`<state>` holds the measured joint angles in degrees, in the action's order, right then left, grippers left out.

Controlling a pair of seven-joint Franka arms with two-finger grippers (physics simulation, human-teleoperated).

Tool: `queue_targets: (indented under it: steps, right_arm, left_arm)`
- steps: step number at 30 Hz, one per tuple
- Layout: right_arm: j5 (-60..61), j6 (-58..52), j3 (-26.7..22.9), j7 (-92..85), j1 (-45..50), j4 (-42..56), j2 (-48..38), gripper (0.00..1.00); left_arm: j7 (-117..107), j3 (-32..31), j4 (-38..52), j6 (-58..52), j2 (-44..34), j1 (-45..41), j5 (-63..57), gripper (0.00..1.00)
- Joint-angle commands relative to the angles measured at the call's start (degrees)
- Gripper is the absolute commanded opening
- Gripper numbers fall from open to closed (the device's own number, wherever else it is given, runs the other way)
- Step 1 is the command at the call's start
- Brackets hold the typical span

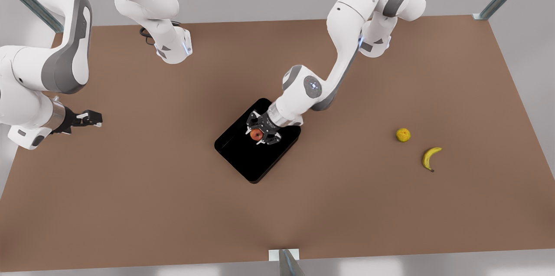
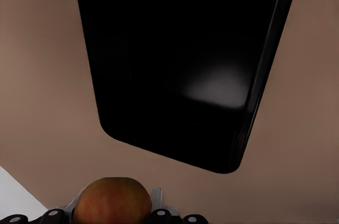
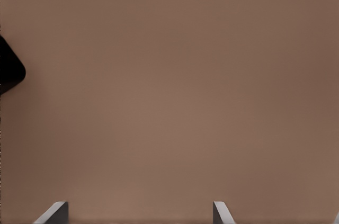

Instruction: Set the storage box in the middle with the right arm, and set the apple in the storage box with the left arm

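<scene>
Black storage box (image 1: 243, 159) amid bare tabletop (image 1: 143, 189)

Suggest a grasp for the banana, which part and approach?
Grip the banana from above, mid-body, fingers closing across its narrow width. It lies flat on the table, curved, stem end toward the front view's bottom, with open space around it; the yellow-green fruit sits apart.

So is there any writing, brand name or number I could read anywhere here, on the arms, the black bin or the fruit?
None: no readable text in any view.
The storage box is plain glossy black.
The apple, held in the left gripper over the box, bears no sticker.
The right gripper, waiting open at the front view's left, shows no lettering.
The banana and the yellow-green fruit are unmarked.
</scene>
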<state>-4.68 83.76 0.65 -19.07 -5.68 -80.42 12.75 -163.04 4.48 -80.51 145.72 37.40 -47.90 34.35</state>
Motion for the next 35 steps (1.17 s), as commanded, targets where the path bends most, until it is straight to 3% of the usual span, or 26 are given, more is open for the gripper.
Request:
queue_targets:
  steps: [1,6,9,12,14,16,18,19,20,21,23,24,25,26,28,32,34,35]
  right_arm:
    - [0.02,0.0,0.05,0.0,-0.04,0.0,0.0,1.0]
    - [-0.06,-0.09,-0.03,-0.18,-0.04,0.88,0.96,1.0]
    - [-0.06,-0.18,-0.03,-0.18,-0.12,0.88,1.23,1.0]
    - [-0.06,-0.18,-0.03,-0.18,-0.04,0.88,1.14,1.0]
    - [-0.06,-0.26,-0.04,-0.18,-0.04,0.88,1.14,1.0]
    - [-0.06,-0.26,-0.12,-0.18,-0.04,0.79,1.14,1.0]
    - [-0.06,-0.18,-0.12,-0.09,0.05,0.7,1.14,1.0]
    - [-0.06,-0.18,-0.21,-0.18,0.14,0.7,1.14,1.0]
    - [-0.06,-0.18,-0.21,-0.09,0.14,0.62,1.14,1.0]
    - [-0.06,-0.18,-0.21,-0.09,0.14,0.62,1.14,1.0]
    - [-0.06,-0.18,-0.21,-0.09,0.14,0.53,1.23,1.0]
    - [-0.06,-0.18,-0.21,-0.18,0.14,0.53,1.23,1.0]
    - [-0.06,-0.18,-0.21,-0.18,0.14,0.53,1.23,1.0]
    - [-0.06,-0.18,-0.21,-0.18,0.14,0.53,1.23,1.0]
    - [-0.06,-0.18,-0.21,-0.18,0.14,0.53,1.14,1.0]
    - [-0.06,-0.18,-0.21,-0.18,0.14,0.53,1.23,1.0]
    - [-0.06,-0.18,-0.21,-0.18,0.14,0.53,1.23,1.0]
    - [-0.06,-0.18,-0.21,-0.18,0.14,0.53,1.23,1.0]
  left_arm:
    - [0.0,0.0,0.0,0.0,0.04,0.0,-7.45,1.0]
    - [-0.52,0.17,0.0,-0.96,-0.58,0.0,-8.95,1.0]
    - [1.84,1.32,-0.17,-6.59,-6.64,2.55,-21.43,1.0]
    - [34.95,1.23,-4.12,-21.0,-14.99,10.19,-19.59,1.0]
    - [67.13,1.32,-5.27,-36.11,-19.47,21.97,-16.59,1.0]
    - [97.89,3.95,-5.71,-44.03,-24.04,30.15,-17.3,1.0]
    - [119.19,4.31,-7.29,-44.29,-30.45,36.9,-19.67,1.0]
    - [137.15,3.96,-6.15,-50.17,-32.13,39.46,-21.94,1.0]
    - [141.68,-1.29,-5.97,-50.8,-33.97,42.79,-26.42,1.0]
    - [140.02,-3.34,-6.06,-52.03,-35.73,43.51,-26.61,1.0]
    - [159.6,-4.39,-4.57,-54.66,-34.25,43.07,-32.59,1.0]
    - [162.25,-4.22,2.8,-65.9,-27.84,43.25,-32.85,1.0]
    - [162.16,-4.57,8.35,-69.25,-24.05,43.51,-32.94,1.0]
    - [162.42,-7.64,6.95,-68.29,-26.67,44.91,-34.43,1.0]
    - [161.55,-8.53,-15.99,-50.62,-38.28,45.97,-34.44,1.0]
    - [161.55,-8.53,-15.9,-51.67,-38.02,45.97,-34.35,1.0]
    - [160.75,-8.44,-5.89,-61.17,-31.25,45.97,-33.91,1.0]
    - [160.75,-8.44,-6.06,-61.0,-31.34,45.97,-33.91,1.0]
